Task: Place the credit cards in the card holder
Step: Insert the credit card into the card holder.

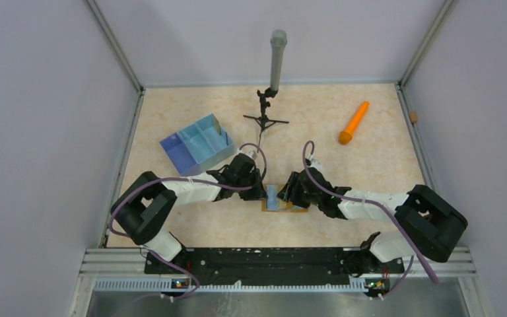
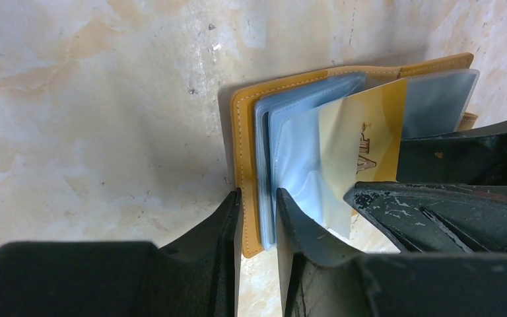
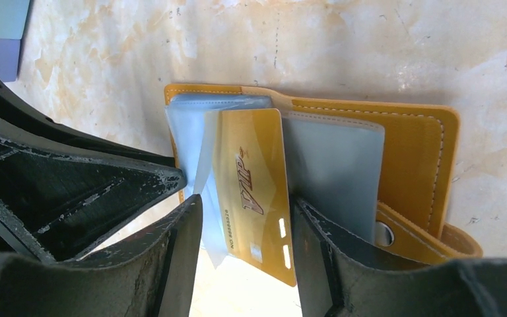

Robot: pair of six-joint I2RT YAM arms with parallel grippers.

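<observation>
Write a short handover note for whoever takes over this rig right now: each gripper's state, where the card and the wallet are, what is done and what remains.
Left gripper: jaws shut on the edge of the small mustard-orange folding card holder, which lies open on the table.
Right gripper: jaws open, one on each side of the gold rectangular credit card, seemingly not pinching it.
Card: among the holder's clear plastic sleeves, one end sticking out.
Done: card partly in the holder.
Left: push it fully in. No other cards can be made out in these views.
</observation>
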